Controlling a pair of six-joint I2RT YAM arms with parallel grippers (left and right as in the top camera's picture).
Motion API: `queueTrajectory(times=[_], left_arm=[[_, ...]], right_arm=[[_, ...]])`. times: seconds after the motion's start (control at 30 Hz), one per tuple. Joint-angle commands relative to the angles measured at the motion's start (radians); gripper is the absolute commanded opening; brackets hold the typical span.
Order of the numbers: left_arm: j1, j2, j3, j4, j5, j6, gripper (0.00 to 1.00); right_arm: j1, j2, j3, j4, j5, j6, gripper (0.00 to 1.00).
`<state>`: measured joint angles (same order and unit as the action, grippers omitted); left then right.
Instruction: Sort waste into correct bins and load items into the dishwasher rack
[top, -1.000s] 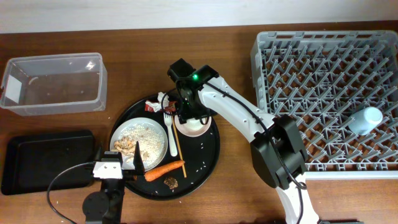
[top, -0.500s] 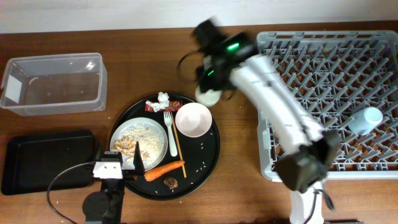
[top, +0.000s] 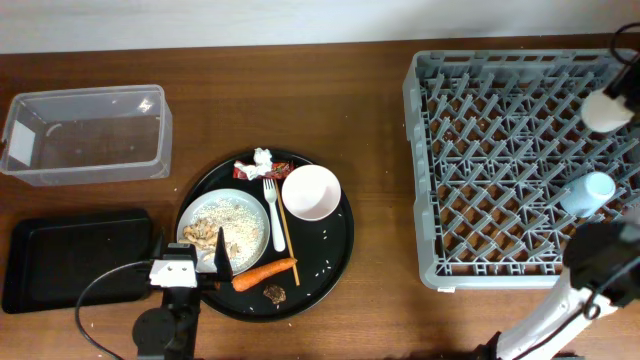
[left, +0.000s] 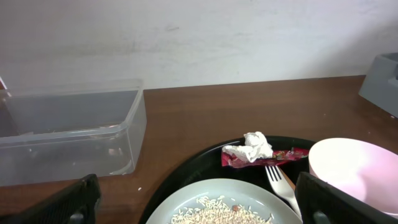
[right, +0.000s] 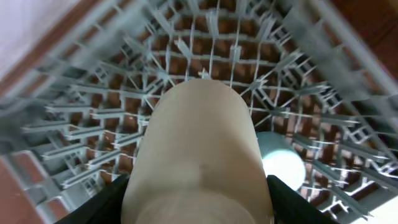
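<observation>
Wooden bench: right jaws, clamped on the white cup (right: 199, 146), hold it over the dishwasher rack (top: 413, 170) near the pale blue cup (top: 588, 192). It should be lowered squarely between tines, clear of that cup. Left jaws stand apart.

The rack (right: 81, 118) is blurred, and the white cup (right: 199, 149) seemingly half-covers the pale blue cup (right: 284, 163).

rack (top: 413, 170) thick with tines (top: 480, 120), pale blue cup (top: 588, 192) lying inside

Brown wood table (top: 380, 150) w/ plain white wall (left: 217, 37) behind, soft even light
</observation>
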<state>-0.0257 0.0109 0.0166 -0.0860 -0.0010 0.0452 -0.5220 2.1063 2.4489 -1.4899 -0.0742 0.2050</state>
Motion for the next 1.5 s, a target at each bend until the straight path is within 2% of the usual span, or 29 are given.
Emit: queueTrajectory(times=[0.0,0.13,0.3,0.4,0.47,0.57,0.73,0.8,0.9,1.07,1.13,1.23,1.27,1.3,1.4,1.47], left_arm=[[0.002,-0.005,-0.008,0.002,-0.003,0.004,0.99],[0.002,-0.005,-0.008,0.002,-0.003,0.005,0.99],[0.002,-0.005,-0.008,0.002,-0.003,0.005,0.99],[0.002,-0.005,-0.008,0.002,-0.003,0.004,0.99],[0.002,-0.005,-0.008,0.002,-0.003,0.005,0.99],[0.002,-0.005,-0.008,0.002,-0.003,0.004,0.99],[0.002,-0.005,-0.008,0.002,-0.003,0.004,0.99],[0.002,-0.005,-0.008,0.002,-0.003,0.004,0.99],[0.002,-0.005,-0.008,0.002,-0.003,0.005,0.99],[0.002,-0.005,-0.008,0.002,-0.003,0.004,0.99],[0.002,-0.005,-0.008,0.002,-0.003,0.004,0.99],[0.002,-0.005,-0.008,0.002,-0.003,0.005,0.99],[0.002,-0.005,-0.008,0.002,-0.003,0.005,0.99],[0.002,-0.005,-0.008,0.002,-0.003,0.004,0.99],[0.002,-0.005,-0.008,0.002,-0.003,0.005,0.99],[0.002,-0.005,-0.008,0.002,-0.003,0.005,0.99]], right_arm=[[0.026,0.103,0.0,-0.003,-0.026,-0.014,0.59],[0.052,0.169,-0.001,-0.041,-0.017,-0.014,0.64],[0.058,0.176,-0.005,-0.051,0.037,-0.006,0.65],[0.058,0.176,-0.005,-0.059,0.037,-0.005,0.7],[0.058,0.176,-0.005,-0.067,0.037,0.003,0.75],[0.058,0.176,-0.005,-0.068,0.03,0.012,0.92],[0.098,0.132,-0.002,-0.079,-0.057,0.011,0.91],[0.175,0.063,-0.002,-0.085,-0.074,0.008,0.91],[0.367,-0.01,-0.002,-0.121,-0.076,-0.018,0.91],[0.715,0.011,-0.011,-0.145,-0.072,-0.038,0.91],[0.845,0.032,-0.011,-0.131,-0.071,-0.041,0.9],[1.011,0.076,-0.013,-0.098,-0.044,-0.04,0.78],[1.091,0.107,-0.013,-0.079,-0.042,-0.04,0.62],[1.129,0.129,-0.014,-0.072,-0.041,-0.04,0.57],[1.21,0.198,-0.014,-0.046,0.015,0.018,0.5],[1.248,0.249,-0.014,-0.031,0.03,0.024,0.5]])
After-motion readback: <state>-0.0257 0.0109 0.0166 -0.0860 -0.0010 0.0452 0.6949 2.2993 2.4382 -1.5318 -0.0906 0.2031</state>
